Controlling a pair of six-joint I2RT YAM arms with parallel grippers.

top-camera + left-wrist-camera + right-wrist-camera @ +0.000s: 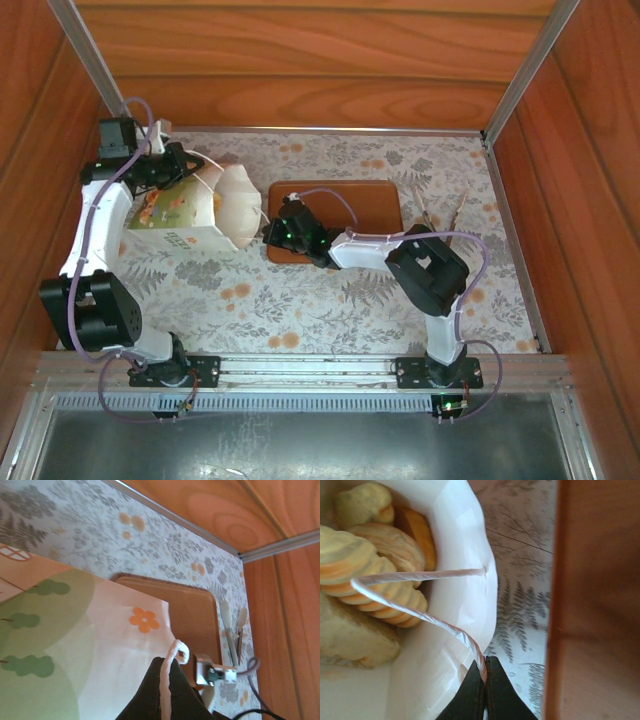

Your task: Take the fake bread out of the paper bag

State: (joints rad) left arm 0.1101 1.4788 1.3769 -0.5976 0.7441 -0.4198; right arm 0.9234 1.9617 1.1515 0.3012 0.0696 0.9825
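On the table (300, 300), left gripper (165, 695) and right gripper (485, 685) each pinch the paper bag (180, 225), fake bread (375, 555) between them.

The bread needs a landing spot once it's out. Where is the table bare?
Bare: right half of the brown board, and the cloth between paper bag and near rail. Crowded: the bag mouth, where the right gripper pinches a cord handle.
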